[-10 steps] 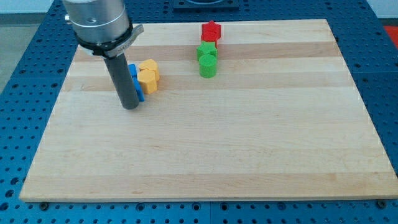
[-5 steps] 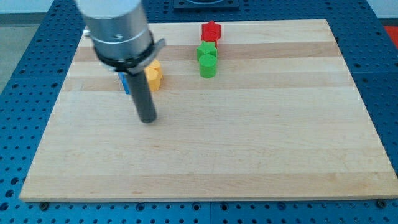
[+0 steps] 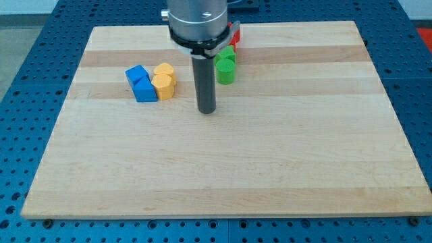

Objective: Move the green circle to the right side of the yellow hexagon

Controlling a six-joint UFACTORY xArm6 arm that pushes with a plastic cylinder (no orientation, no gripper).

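My tip (image 3: 206, 111) sits down-left of the green circle (image 3: 226, 71), not touching, between it and the yellow hexagon (image 3: 163, 82). Bare rod tool, nothing to grasp; it needs the circle's far right side.

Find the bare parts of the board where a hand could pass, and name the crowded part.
Free: the whole stretch below my tip to the view's bottom, and the view's right past the green blocks. Crowded: the top band, with blue blocks touching yellow blocks, and a red block behind the green.
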